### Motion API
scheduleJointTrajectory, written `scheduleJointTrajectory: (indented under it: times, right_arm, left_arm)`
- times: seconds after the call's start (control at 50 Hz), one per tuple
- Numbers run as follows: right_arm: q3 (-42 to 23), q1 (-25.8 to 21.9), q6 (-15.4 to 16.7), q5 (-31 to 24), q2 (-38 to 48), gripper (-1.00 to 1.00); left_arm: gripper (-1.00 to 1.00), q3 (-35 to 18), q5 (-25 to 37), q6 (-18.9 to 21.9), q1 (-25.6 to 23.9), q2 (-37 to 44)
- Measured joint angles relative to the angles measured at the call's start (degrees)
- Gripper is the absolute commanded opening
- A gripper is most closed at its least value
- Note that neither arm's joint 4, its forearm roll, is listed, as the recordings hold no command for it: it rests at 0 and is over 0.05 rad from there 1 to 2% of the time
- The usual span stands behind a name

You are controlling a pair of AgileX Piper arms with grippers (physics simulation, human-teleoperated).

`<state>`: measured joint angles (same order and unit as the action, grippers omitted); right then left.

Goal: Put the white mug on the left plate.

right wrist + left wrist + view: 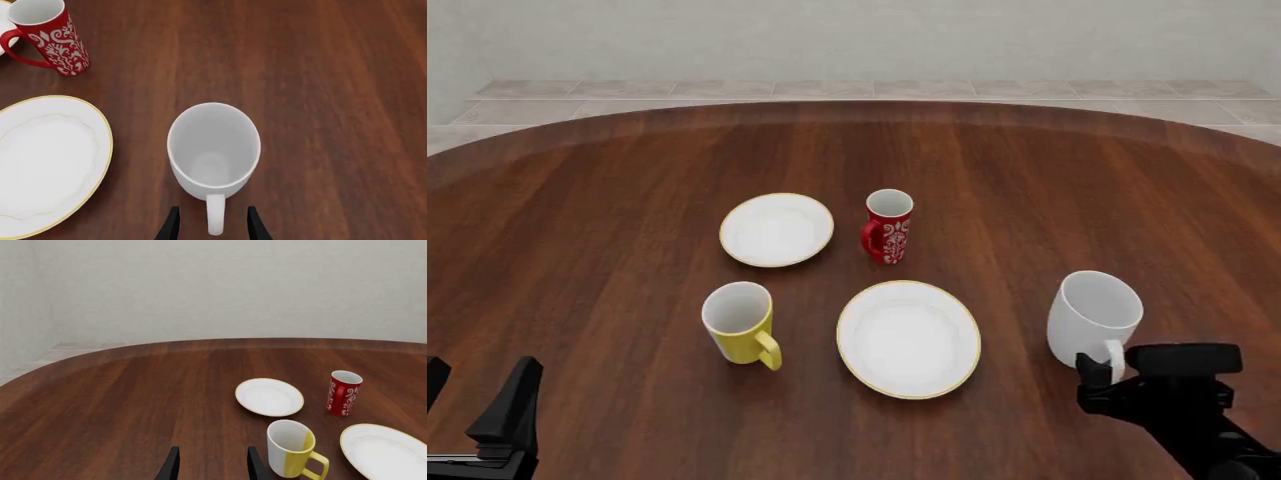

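The white mug (1093, 312) stands upright on the table at the right, its loop handle (215, 216) turned toward my right gripper (212, 226). That gripper is open, one finger on each side of the handle with a gap to both. The left plate (777, 229), small with a thin gold rim, lies bare at the centre left, far from the mug; the left wrist view also holds this plate (269, 396). My left gripper (478, 398) is open at the near left edge, holding nothing.
A larger gold-rimmed plate (908, 338) lies between the white mug and a yellow mug (739, 322). A red patterned mug (889, 226) stands just right of the left plate. The dark wood table (601, 200) curves away at the far edge.
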<state>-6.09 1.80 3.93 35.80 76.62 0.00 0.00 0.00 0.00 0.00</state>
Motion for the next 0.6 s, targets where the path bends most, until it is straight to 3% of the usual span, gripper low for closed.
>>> scheduleJointTrajectory:
  times: [0.5, 0.52, 0.6]
  right_arm:
    - [0.0, 0.0, -0.3, 2.7, 3.1, 1.0]
    - [0.0, 0.0, -0.3, 2.7, 3.1, -1.0]
    - [0.1, 0.5, 0.0, 2.7, 2.9, -1.0]
  left_arm:
    - [1.0, 0.0, 0.0, 0.0, 0.0, 0.0]
    - [1.0, 0.0, 0.0, 0.0, 0.0, 0.0]
    - [1.0, 0.0, 0.0, 0.0, 0.0, 0.0]
